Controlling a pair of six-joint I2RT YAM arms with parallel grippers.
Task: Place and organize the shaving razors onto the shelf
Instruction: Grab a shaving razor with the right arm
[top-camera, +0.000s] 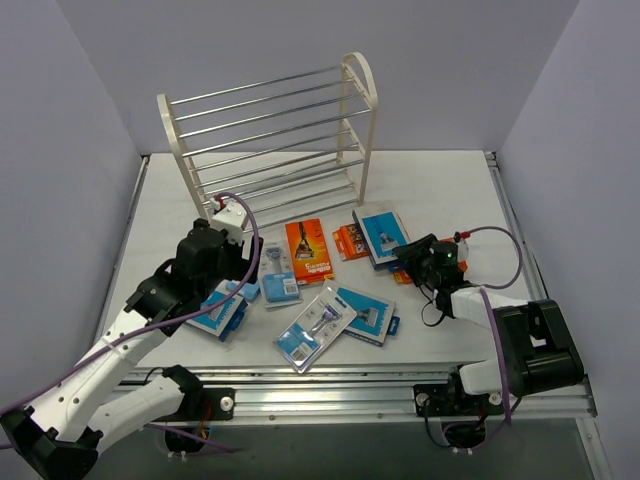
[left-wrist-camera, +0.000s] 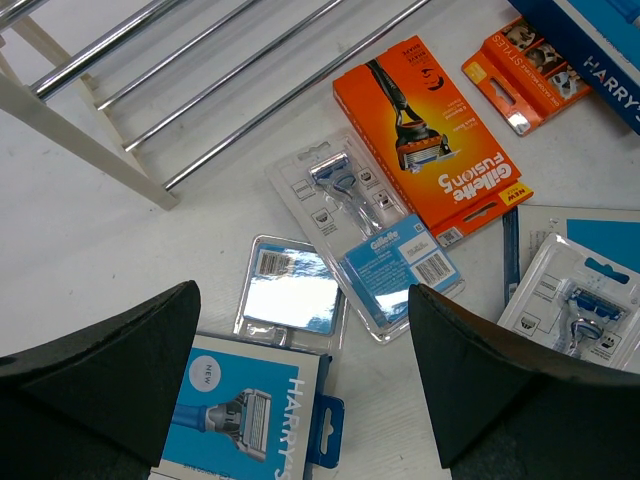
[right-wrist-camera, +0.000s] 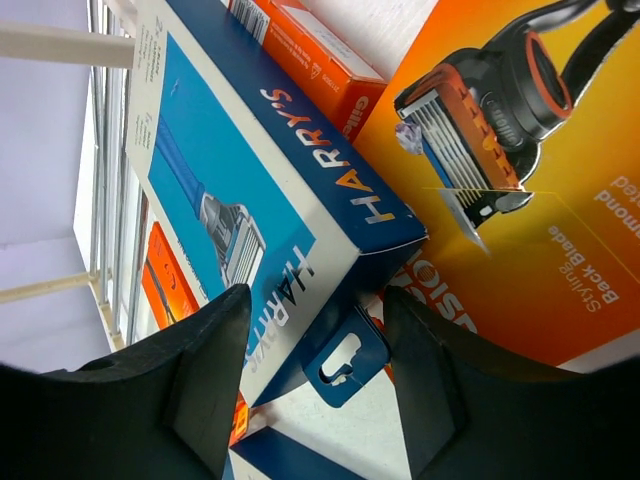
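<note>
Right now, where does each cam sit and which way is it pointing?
Top external: above and behind the bases, looking down the table toward the white four-tier chrome-rod shelf; left arm and right arm show.
Left wrist: on the left arm, facing down at the flat orange Gillette razor pack and a clear blister pack; its black fingers show.
Right wrist: on the right arm, close on the blue Harry's razor box; its black fingers show.
Shared: top and left wrist both see that orange pack and the shelf rods.
</note>
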